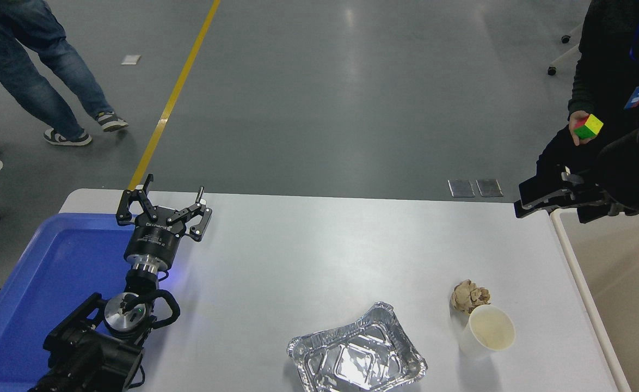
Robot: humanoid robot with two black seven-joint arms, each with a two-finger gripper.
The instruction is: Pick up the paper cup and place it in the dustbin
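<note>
White paper cup (488, 331) upright, cream inside.

You get bright, even overhead light; glare streaks the floor (352, 32), soft shadows, foil tray (357, 356) glints.

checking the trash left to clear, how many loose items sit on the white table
3: the paper cup near the front right, the crumpled paper ball touching its far side, and the foil tray left of them at the front edge.
</note>
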